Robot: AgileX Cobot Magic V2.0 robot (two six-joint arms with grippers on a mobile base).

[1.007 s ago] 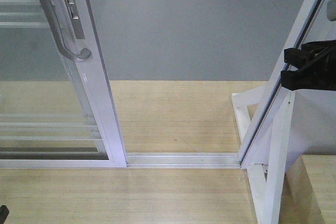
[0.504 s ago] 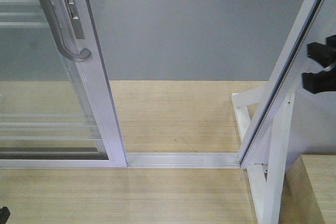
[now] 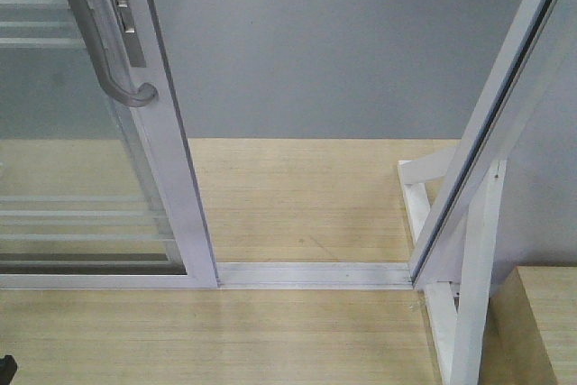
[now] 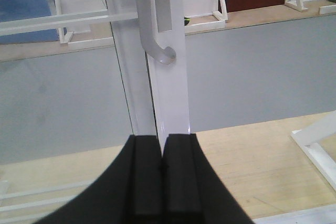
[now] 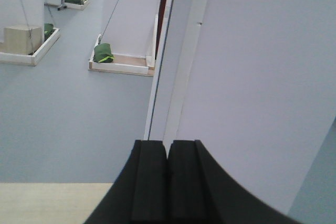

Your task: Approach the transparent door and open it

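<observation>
Right pincer (image 5: 167,182) withdrew; no writing.

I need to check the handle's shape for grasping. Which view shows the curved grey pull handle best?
The front-facing view: the curved grey pull handle runs long down to its hooked end. The left wrist view shows only its lower part; the right wrist view shows none.

left hand (image 4: 161,166) fingers pressed together, holding nothing, right hand (image 5: 167,169) likewise closed and empty
</observation>
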